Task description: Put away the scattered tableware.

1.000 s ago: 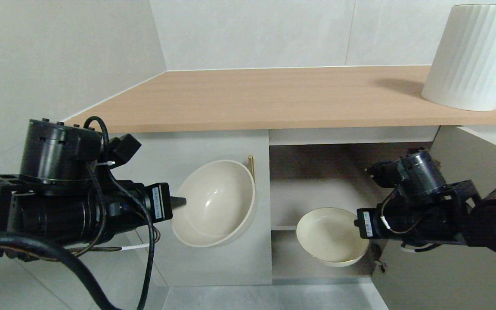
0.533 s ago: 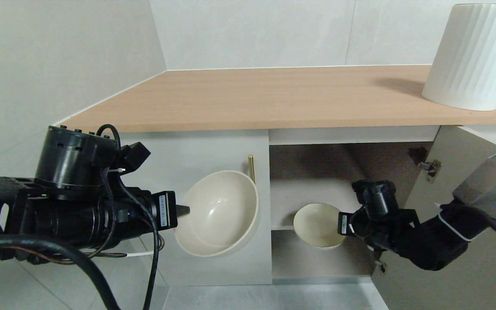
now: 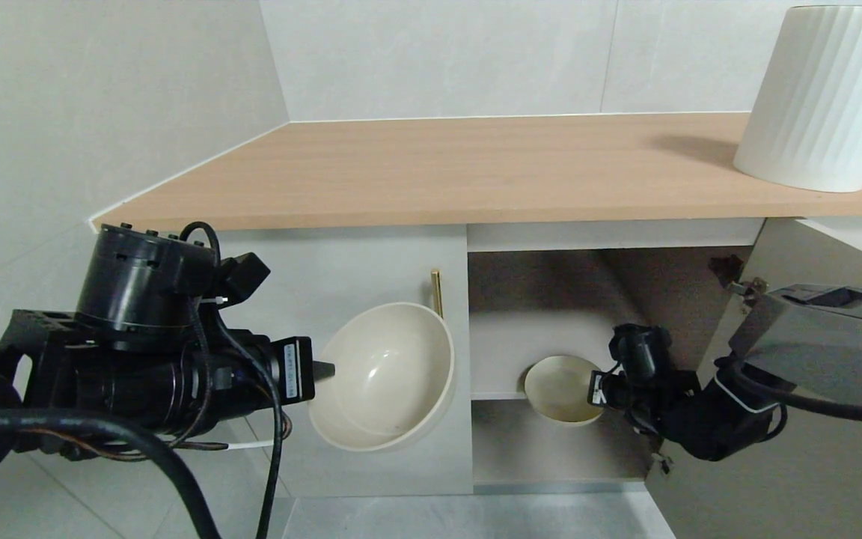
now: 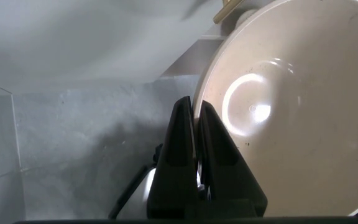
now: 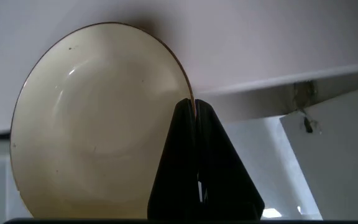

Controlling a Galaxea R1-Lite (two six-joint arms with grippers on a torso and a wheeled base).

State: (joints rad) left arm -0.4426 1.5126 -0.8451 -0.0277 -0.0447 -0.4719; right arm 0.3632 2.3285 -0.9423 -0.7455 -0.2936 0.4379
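Right fingers [image 5: 182, 155] pinch the rim of the small bowl [image 3: 558, 389] inside the cupboard [image 3: 536, 299], at 4 o'clock; it should sit flat on the shelf [image 3: 492, 395] before release. Left fingers [image 4: 180, 143] clamp the big bowl [image 3: 382, 374] at 9 o'clock.

Large bowl [image 3: 382, 374] and small bowl [image 3: 560, 388] cream; countertop [image 3: 476, 165] tan wood-grain; ribbed container [image 3: 820, 97] white.
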